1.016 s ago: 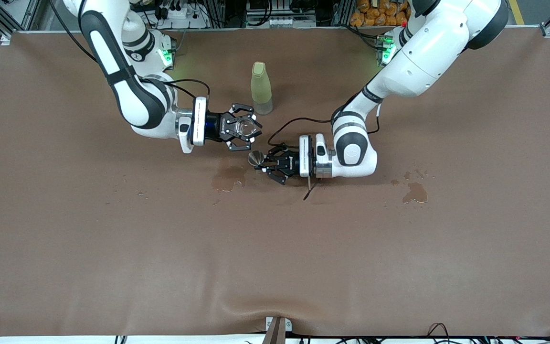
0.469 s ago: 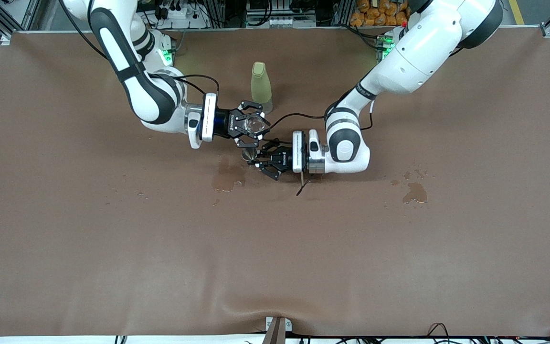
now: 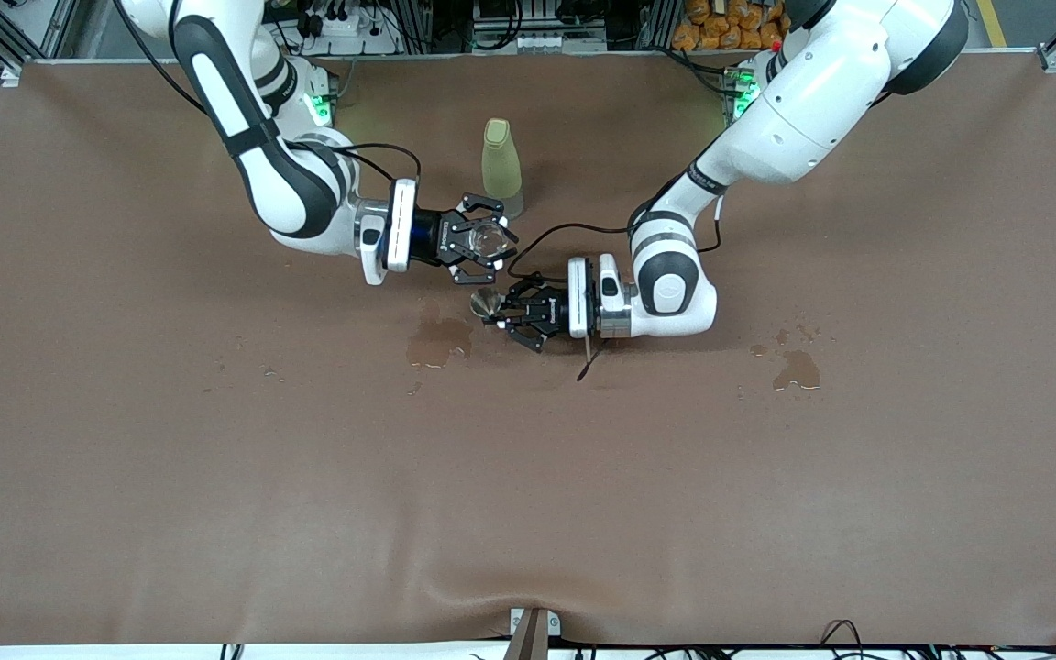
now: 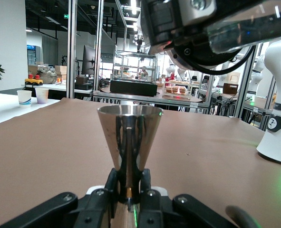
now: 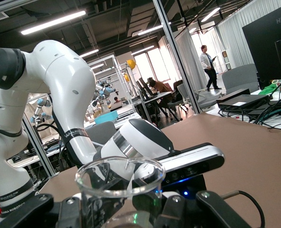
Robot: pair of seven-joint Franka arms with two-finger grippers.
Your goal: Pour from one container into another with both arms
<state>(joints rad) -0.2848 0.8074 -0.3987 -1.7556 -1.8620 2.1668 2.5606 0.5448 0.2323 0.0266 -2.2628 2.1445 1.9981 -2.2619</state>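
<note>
My right gripper (image 3: 484, 241) is shut on a clear glass beaker (image 3: 489, 240), held well above the table beside the bottle. In the right wrist view the beaker's round rim (image 5: 120, 176) rises between the fingers (image 5: 66, 209). My left gripper (image 3: 502, 312) is shut on a steel double-cone jigger (image 3: 487, 302), gripped at its narrow waist. The jigger's upper cone (image 4: 129, 135) stands above the left gripper (image 4: 129, 184). Jigger and beaker are close together but apart, the jigger lower in the front view.
A yellow-green capped bottle (image 3: 501, 170) stands upright next to the beaker, farther from the front camera. Wet stains darken the brown cloth under the jigger (image 3: 436, 341) and toward the left arm's end (image 3: 796, 368). The right gripper's body (image 4: 202, 28) hangs over the jigger.
The right gripper carried the beaker closer to the bottle and the jigger, then held still. The left gripper moved toward it, then drew back a little with the jigger.
</note>
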